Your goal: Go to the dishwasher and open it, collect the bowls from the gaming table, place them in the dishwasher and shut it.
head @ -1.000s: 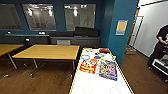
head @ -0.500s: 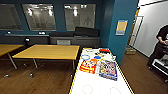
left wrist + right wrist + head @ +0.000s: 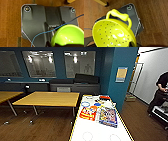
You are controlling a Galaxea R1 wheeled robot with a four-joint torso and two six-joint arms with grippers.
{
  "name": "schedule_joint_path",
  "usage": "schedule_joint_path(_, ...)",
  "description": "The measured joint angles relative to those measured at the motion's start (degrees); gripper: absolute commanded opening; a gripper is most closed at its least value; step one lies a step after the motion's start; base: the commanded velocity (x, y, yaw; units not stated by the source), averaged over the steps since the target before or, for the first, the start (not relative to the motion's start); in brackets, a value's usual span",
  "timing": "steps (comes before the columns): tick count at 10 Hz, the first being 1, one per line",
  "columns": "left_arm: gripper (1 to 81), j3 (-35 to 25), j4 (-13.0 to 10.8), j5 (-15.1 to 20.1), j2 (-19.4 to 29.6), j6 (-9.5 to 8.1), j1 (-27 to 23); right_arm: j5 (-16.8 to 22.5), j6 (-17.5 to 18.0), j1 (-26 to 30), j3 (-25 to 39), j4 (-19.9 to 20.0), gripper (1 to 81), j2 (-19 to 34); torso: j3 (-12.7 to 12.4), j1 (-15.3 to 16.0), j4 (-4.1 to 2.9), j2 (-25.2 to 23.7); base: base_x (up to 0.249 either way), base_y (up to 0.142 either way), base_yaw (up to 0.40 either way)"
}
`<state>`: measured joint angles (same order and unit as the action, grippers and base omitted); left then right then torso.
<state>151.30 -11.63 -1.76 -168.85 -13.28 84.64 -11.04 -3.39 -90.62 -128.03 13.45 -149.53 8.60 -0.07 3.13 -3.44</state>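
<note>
The gaming table (image 3: 97, 130), long and white-topped, stretches away from me in the head view with colourful board game boxes (image 3: 108, 115) on its far half. A lime-green bowl (image 3: 68, 35) hangs close to the left wrist camera above the robot's dark plate and the wooden floor, with my left gripper (image 3: 53, 43) shut on its rim. A lime-yellow perforated bowl (image 3: 114, 33) with a loop handle is large in the right wrist view, and my right gripper (image 3: 132, 43) is shut on its edge. The dishwasher is out of view.
Yellow wooden-topped tables (image 3: 50, 98) stand left of the gaming table. A blue pillar (image 3: 120, 74) rises at its far right end. A person (image 3: 161, 94) stands at the right beside a cart. A dark sofa (image 3: 75, 84) lines the back wall. A blue cable (image 3: 41, 34) crosses the left wrist view.
</note>
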Motion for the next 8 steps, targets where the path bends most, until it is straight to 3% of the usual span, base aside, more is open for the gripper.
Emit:
schedule_joint_path(3, 1.0, 0.85, -0.05, 0.02, -0.52, -0.02, 0.15, 1.71, 0.01, 0.79, -9.92, -0.06, 1.0, -5.77, 0.0, 0.0, 0.0, 0.0, 0.0, 0.0, 0.0)
schedule_joint_path(8, 1.0, 0.9, -0.05, -0.2, -0.5, -0.02, -0.33, 2.73, 0.01, 0.96, -11.64, -0.55, 1.0, -8.02, 0.02, 0.13, 0.0, 0.02, -0.045, 0.0, 0.0)
